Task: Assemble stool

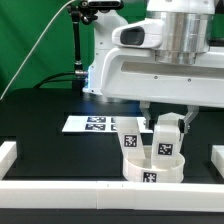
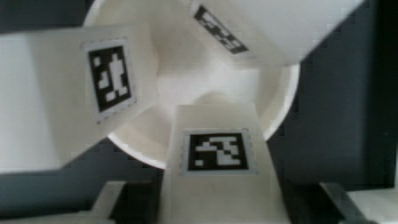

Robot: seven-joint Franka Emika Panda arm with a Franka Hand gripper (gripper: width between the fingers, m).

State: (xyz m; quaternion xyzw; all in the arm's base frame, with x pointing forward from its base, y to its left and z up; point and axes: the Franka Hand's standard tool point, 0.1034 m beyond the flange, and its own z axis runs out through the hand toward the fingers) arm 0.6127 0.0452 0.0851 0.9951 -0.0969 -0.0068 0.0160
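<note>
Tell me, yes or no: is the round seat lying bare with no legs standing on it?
No. In the exterior view, the seat carries upright legs, one toward that view's left and another under the gripper.

Seat (image 1: 152, 168) and legs (image 1: 131, 137): smooth white plastic, matt, with printed black-and-white tags. Table (image 1: 40, 125): matt black. Marker board (image 1: 95, 124): flat white sheet, looks like paper. Arm (image 1: 150, 60) casing: glossy white plastic.
</note>
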